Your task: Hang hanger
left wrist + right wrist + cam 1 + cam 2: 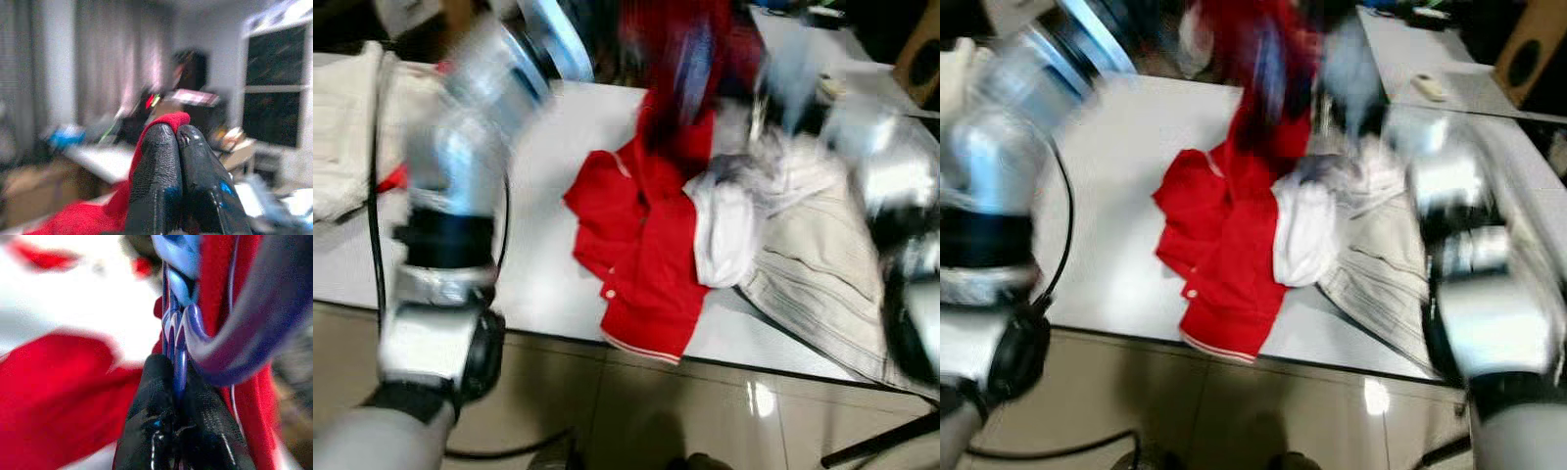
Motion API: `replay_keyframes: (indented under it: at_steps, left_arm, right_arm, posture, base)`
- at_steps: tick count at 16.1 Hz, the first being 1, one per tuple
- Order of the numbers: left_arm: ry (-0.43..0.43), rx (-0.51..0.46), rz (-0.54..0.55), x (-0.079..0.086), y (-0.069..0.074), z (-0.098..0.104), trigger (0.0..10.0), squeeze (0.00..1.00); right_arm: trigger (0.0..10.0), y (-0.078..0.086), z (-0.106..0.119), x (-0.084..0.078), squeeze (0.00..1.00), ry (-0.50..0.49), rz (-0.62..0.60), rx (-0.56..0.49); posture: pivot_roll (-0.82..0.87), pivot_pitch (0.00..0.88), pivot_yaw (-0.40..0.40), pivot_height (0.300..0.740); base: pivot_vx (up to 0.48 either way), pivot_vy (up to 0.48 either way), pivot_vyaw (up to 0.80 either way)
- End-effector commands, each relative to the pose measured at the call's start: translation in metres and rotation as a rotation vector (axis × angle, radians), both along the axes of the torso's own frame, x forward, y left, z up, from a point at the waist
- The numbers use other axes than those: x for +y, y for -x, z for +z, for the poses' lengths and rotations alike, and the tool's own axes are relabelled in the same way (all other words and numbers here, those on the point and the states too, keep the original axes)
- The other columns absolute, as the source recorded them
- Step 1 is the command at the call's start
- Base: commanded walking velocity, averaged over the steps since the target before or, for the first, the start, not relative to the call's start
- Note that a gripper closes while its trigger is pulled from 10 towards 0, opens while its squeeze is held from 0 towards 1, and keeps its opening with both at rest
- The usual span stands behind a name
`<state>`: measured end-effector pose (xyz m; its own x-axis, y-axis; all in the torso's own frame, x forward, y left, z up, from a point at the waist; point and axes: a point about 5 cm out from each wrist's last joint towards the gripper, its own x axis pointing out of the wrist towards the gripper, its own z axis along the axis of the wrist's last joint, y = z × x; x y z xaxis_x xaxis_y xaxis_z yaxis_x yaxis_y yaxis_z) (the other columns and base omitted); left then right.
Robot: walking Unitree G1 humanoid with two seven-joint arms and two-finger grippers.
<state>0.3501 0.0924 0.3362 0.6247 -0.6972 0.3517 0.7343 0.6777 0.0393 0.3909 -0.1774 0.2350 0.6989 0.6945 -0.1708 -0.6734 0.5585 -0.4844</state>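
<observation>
Two end effectors, left [177, 147] pinching one red garment [646, 245], right [173, 396] clamped on one blue hanger [215, 328].

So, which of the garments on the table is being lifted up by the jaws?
The red garment: its upper part rises off the white table, pinched by the left gripper. The white garment and the beige one lie flat.

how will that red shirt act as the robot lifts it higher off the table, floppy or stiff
Probably floppy: the red shirt lies crumpled, its lower end draping over the table edge. It looks light. Held by the left pincer and the blue hanger, it will likely sag and swing.
</observation>
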Motion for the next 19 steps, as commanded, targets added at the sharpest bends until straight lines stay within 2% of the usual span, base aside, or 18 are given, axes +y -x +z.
replay_keyframes:
  at_steps: [1, 2, 3, 4, 5, 6, 8, 9, 10, 11, 13, 15, 17, 18, 19]
  left_arm:
    - [-0.053, 0.059, 0.07, -0.006, -0.006, -0.021, 10.0, 0.0]
    - [-0.091, 0.113, 0.118, -0.008, -0.011, -0.042, 10.0, 0.0]
    - [-0.111, 0.133, 0.144, -0.008, -0.014, -0.051, 10.0, 0.0]
    - [-0.138, 0.152, 0.186, -0.007, -0.021, -0.061, 10.0, 0.0]
    - [-0.141, 0.156, 0.216, -0.005, -0.027, -0.061, 10.0, 0.0]
    - [-0.106, 0.145, 0.246, -0.002, -0.035, -0.051, 10.0, 0.0]
    - [-0.012, 0.17, 0.293, 0.006, -0.048, -0.039, 10.0, 0.0]
    - [0.0, 0.182, 0.322, 0.01, -0.053, -0.038, 10.0, 0.0]
    - [0.002, 0.228, 0.453, 0.026, -0.065, -0.047, 10.0, 0.0]
    - [-0.005, 0.241, 0.485, 0.031, -0.067, -0.051, 10.0, 0.0]
    - [-0.093, 0.304, 0.599, 0.048, -0.071, -0.084, 10.0, 0.0]
    - [-0.148, 0.34, 0.609, 0.054, -0.068, -0.107, 10.0, 0.0]
    - [-0.178, 0.374, 0.582, 0.059, -0.063, -0.132, 10.0, 0.0]
    - [-0.156, 0.383, 0.485, 0.053, -0.06, -0.137, 10.0, 0.0]
    - [-0.158, 0.362, 0.324, 0.043, -0.054, -0.14, 10.0, 0.0]
  right_arm:
    - [10.0, 0.012, -0.006, -0.004, 0.0, 0.031, 0.093, 0.018]
    - [10.0, 0.025, -0.028, -0.01, 0.0, 0.059, 0.144, 0.092]
    - [10.0, 0.032, -0.037, -0.015, 0.0, 0.071, 0.159, 0.12]
    - [10.0, 0.041, -0.05, -0.026, 0.0, 0.09, 0.161, 0.153]
    - [10.0, 0.047, -0.057, -0.035, 0.0, 0.115, 0.149, 0.161]
    - [10.0, 0.053, -0.06, -0.041, 0.0, 0.144, 0.158, 0.158]
    - [10.0, 0.061, -0.055, -0.045, 0.0, 0.163, 0.186, 0.142]
    - [10.0, 0.063, -0.052, -0.047, 0.0, 0.168, 0.2, 0.137]
    - [10.0, 0.074, -0.037, -0.054, 0.0, 0.15, 0.249, 0.154]
    - [10.0, 0.077, -0.033, -0.055, 0.0, 0.142, 0.265, 0.163]
    - [10.0, 0.095, -0.006, -0.068, 0.0, 0.083, 0.336, 0.222]
    - [10.0, 0.106, 0.019, -0.078, 0.0, 0.003, 0.368, 0.222]
    - [10.0, 0.113, 0.043, -0.09, 0.0, -0.094, 0.342, 0.163]
    - [10.0, 0.11, 0.051, -0.095, 0.0, -0.145, 0.281, 0.109]
    - [10.0, 0.105, 0.056, -0.098, 0.0, -0.2, 0.191, 0.063]
  posture:
    - [-0.06, 0.0, 0.009, 0.74]
    - [-0.07, 0.0, 0.016, 0.74]
    - [-0.07, 0.0, 0.017, 0.74]
    - [-0.08, 0.0, 0.026, 0.74]
    - [-0.08, 0.0, 0.031, 0.74]
    - [-0.08, 0.0, 0.035, 0.74]
    - [-0.08, 0.0, 0.033, 0.74]
    - [-0.08, 0.0, 0.032, 0.74]
    - [-0.08, 0.0, 0.033, 0.74]
    - [-0.08, 0.0, 0.033, 0.74]
    - [-0.09, 0.0, 0.041, 0.74]
    - [-0.1, 0.0, 0.046, 0.74]
    - [-0.1, 0.0, 0.049, 0.74]
    - [-0.11, 0.0, 0.051, 0.74]
    - [-0.11, 0.0, 0.053, 0.74]
  base:
    - [0.0, 0.0, 0.0]
    - [0.0, 0.0, 0.0]
    - [0.0, 0.0, 0.0]
    - [0.0, 0.0, 0.0]
    - [0.0, 0.0, 0.0]
    - [0.0, 0.0, 0.0]
    - [0.0, 0.0, 0.0]
    - [0.0, 0.0, 0.0]
    - [0.0, 0.0, 0.0]
    - [0.0, 0.0, 0.0]
    - [0.0, 0.0, 0.0]
    - [0.0, 0.0, 0.0]
    - [0.0, 0.0, 0.0]
    - [0.0, 0.0, 0.0]
    - [0.0, 0.0, 0.0]
